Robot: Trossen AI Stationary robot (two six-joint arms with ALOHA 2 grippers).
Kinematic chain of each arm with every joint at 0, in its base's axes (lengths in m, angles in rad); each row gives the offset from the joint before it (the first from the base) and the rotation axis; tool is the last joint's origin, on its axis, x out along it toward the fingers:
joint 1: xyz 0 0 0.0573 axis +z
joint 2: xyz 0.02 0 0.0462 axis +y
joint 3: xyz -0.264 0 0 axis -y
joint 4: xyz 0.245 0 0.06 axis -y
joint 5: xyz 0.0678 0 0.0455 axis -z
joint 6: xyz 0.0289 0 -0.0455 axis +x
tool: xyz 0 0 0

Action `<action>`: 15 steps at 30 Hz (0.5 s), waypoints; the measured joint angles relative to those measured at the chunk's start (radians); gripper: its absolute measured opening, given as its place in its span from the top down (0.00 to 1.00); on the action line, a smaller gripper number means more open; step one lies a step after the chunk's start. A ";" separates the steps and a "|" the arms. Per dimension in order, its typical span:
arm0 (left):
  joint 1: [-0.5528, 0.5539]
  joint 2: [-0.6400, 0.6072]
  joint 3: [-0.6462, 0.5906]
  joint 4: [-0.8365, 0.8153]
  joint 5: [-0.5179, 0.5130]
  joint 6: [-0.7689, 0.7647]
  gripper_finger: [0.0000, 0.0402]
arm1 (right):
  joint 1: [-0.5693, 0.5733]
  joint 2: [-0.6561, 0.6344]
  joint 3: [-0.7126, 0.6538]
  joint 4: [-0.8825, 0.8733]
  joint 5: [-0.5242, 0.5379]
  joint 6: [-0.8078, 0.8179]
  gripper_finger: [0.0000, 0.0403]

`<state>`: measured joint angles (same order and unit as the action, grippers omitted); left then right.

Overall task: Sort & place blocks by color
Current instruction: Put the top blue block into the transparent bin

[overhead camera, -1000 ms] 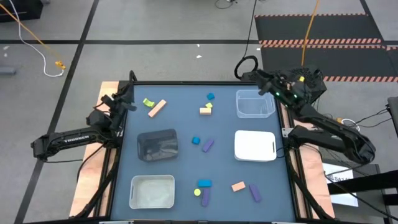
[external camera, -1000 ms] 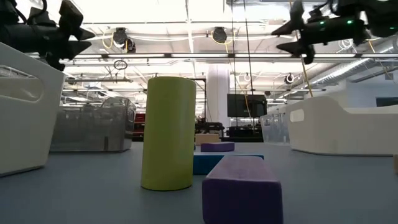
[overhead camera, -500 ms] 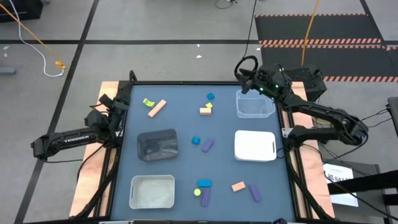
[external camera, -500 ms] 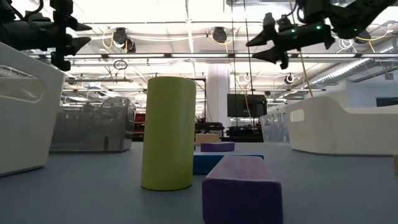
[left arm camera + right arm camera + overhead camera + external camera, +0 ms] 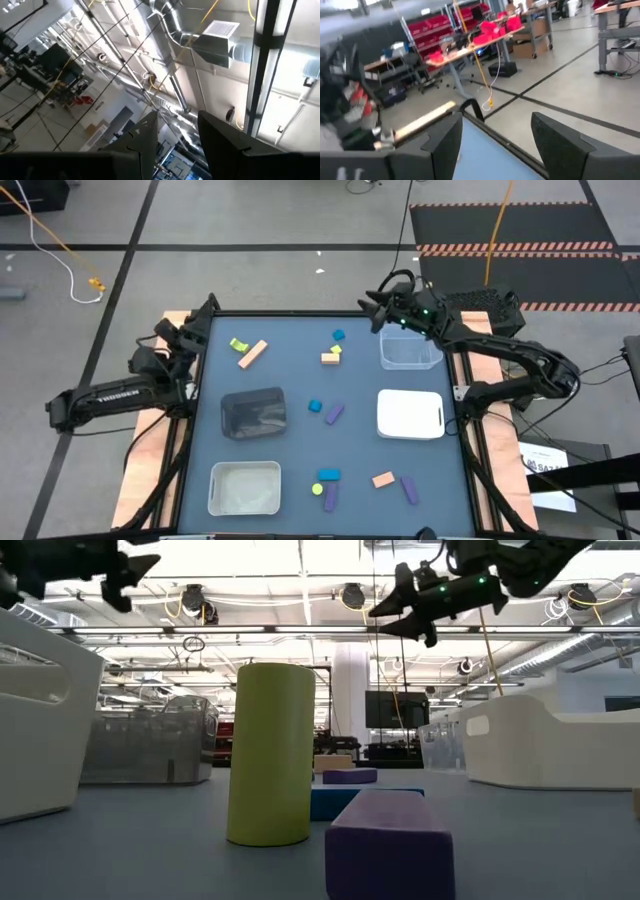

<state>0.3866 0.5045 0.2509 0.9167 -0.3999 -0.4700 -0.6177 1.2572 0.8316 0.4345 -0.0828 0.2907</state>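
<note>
Dark blue-grey matting covers the table [image 5: 300,370], which stands on a grey workshop floor marked with black lines. Four bins are set on it: a clear bin [image 5: 410,348] at the far right, a white bin [image 5: 410,414] nearer on the right, a dark bin [image 5: 253,413] at mid-left and a pale bin [image 5: 244,488] at the near left. The blocks lie loose between them and none is seen in a bin, so sorting is judged not yet begun.

The right gripper [image 5: 374,308] is held high above the far edge, just left of the clear bin, its fingers pointing left and parted, with nothing between them. The nearest blocks are a blue block [image 5: 339,335] and a tan block [image 5: 330,358] with a small yellow-green piece touching it; these lie towards the near side and slightly left of that gripper. The tan block's long axis runs left to right. The right arm is judged the nearer arm for this cluster.

The left gripper [image 5: 207,311] is raised over the far-left corner, fingers partly open and empty, the wrist view looking at ceiling ducts. A yellow-green block [image 5: 238,344] and a salmon bar [image 5: 253,354] lie just right of it; the bar's axis is diagonal.

Against the earlier frames, the right gripper is found swung leftwards from beyond the clear bin, and the left gripper lifted towards the far edge. No block is found displaced.
</note>
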 joint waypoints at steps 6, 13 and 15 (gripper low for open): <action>0.000 0.116 0.141 -0.288 0.003 -0.004 0.65 | 0.012 0.076 0.086 -0.196 0.002 -0.051 0.43; 0.001 0.267 0.316 -0.622 0.003 -0.007 0.65 | 0.028 0.189 0.200 -0.382 0.000 -0.207 0.43; 0.008 0.299 0.358 -0.681 0.003 0.000 0.65 | 0.033 0.223 0.240 -0.439 0.000 -0.294 0.43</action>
<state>0.3946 0.8038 0.6093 0.2361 -0.3969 -0.4700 -0.5843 1.4800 1.0718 -0.0045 -0.0831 -0.0029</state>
